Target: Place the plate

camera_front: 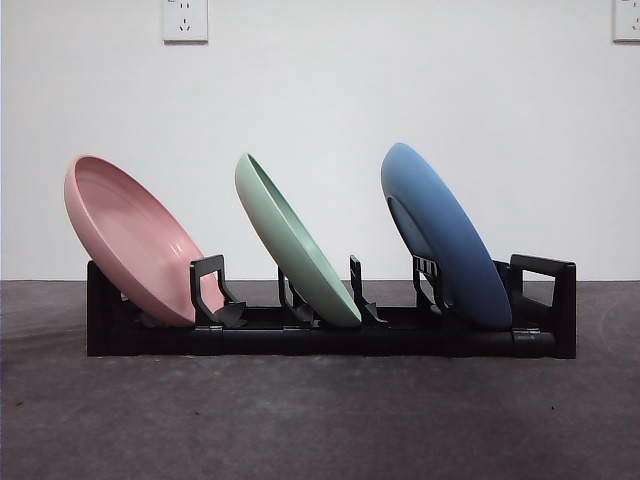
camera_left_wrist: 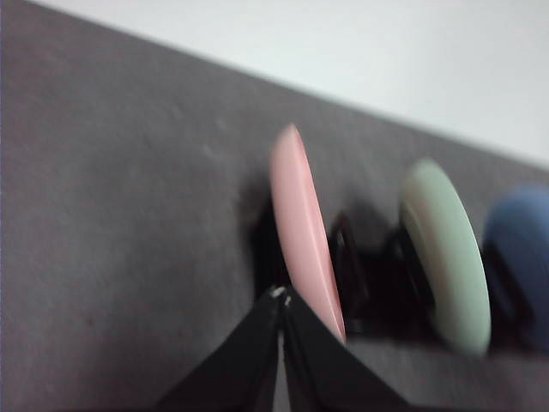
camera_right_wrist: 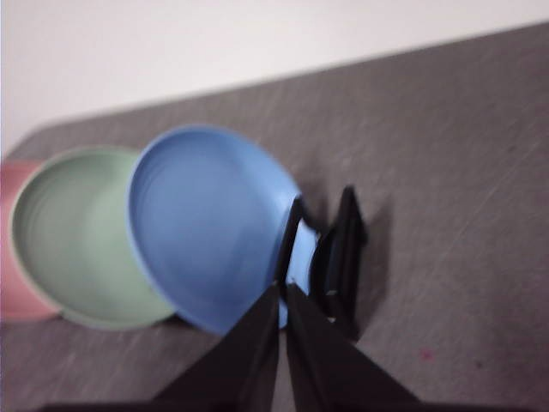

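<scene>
**Observer:** Where are the plates?

**Operator:** From my seat all three stand in the black slotted rack (camera_front: 330, 335) on the dark bench (camera_front: 320, 420), each leaning the same way: pink plate (camera_front: 135, 240) at one end, green plate (camera_front: 295, 240) in the middle, blue plate (camera_front: 440, 235) at the other end. I'd judge the placing not yet done.

**Observer:** And the grippers?

**Operator:** Both are clenched on nothing, jaws pressed tip to tip. My left gripper (camera_left_wrist: 280, 296) hangs above the pink plate's rim, seen edge-on; my right gripper (camera_right_wrist: 281, 292) sits over the blue plate's lower edge, near the rack's end post. So the left arm is nearer pink, the right nearer blue. Neither shows in the front view.

**Observer:** Surfaces?

**Operator:** Smooth, matte, round shallow plates with raised rims, probably plastic; the bench looks faintly scuffed. Both wrist views are blurred.
</scene>
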Robot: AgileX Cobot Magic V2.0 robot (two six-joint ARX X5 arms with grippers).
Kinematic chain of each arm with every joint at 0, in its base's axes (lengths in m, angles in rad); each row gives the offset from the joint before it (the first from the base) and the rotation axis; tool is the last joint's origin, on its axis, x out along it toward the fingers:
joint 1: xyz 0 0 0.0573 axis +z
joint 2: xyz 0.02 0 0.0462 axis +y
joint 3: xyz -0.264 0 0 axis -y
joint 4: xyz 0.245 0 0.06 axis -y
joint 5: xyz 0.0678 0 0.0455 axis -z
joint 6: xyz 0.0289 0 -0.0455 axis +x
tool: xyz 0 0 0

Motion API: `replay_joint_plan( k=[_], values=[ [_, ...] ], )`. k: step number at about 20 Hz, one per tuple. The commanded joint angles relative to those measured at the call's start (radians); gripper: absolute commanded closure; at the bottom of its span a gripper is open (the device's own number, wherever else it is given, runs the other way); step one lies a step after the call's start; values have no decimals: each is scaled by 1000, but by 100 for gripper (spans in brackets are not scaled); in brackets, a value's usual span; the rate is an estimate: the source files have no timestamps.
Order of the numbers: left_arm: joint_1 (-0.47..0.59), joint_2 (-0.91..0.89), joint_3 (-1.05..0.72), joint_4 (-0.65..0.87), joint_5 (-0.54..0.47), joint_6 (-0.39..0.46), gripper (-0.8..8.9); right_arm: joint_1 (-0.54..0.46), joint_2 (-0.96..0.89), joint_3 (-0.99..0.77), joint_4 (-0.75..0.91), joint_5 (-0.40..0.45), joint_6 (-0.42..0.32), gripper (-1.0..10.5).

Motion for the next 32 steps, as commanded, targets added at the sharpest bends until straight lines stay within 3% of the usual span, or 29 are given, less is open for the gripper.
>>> replay_joint_plan(
  k=[1,9,10,11,13,14,17,21,27,32],
  values=[
    [-2,78,72,-104,50,97,803,10,82,75,-77,-34,-89,933],
    [-10,268,214,-377,53,233,803,102,328,253,-354,-50,-200,933],
    [-10,283,223,-376,53,235,769,120,359,269,-377,-45,-215,930],
    [-10,294,230,-371,53,235,668,136,383,281,-391,-38,-229,898],
    [-10,301,240,-364,53,245,486,160,415,289,-390,-22,-233,706],
    [-10,301,241,-357,53,246,481,173,428,294,-393,-7,-232,642],
    [-10,299,241,-342,53,245,481,222,479,357,-418,12,-185,638],
    [-10,298,241,-301,53,245,481,313,660,591,-450,15,-91,664],
    [-10,298,241,-266,53,222,481,412,969,925,-480,92,-89,670],
    [-10,298,241,-266,53,221,481,444,1120,1054,-472,126,-101,677]
  ],
)
